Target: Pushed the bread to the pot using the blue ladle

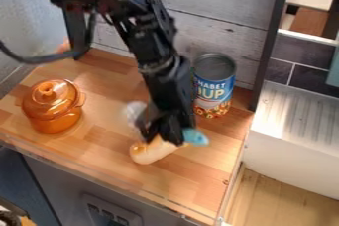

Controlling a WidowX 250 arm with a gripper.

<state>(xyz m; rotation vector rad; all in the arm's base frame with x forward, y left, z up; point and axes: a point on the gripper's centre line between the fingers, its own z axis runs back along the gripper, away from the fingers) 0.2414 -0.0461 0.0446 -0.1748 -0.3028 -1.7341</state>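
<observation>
Black metal-and-plastic gripper (165,132) low over the brown wooden counter (102,145); we cannot tell whether it holds anything. We see the tan, oblong bread (149,153) at its near side, the blue plastic ladle (197,137) just right, a blue-labelled tin can (214,86) farther right, and a glossy orange lidded pot (53,108) left.

- Lane: bare wood between pot (54,108) and bread (147,153), wide enough at counter level.
- Pale blurred thing (134,112) crowds that lane's right side, beside the gripper (164,135).
- Near side: bare strip from bread to the counter's (126,173) front edge.
- Right of blue ladle (196,137): bare wood up to the side edge.
- Back right: upright soup can (214,86) blocks, wall (222,24) behind, dark post (268,46) beside. Arm-to-can gap: can't tell.
</observation>
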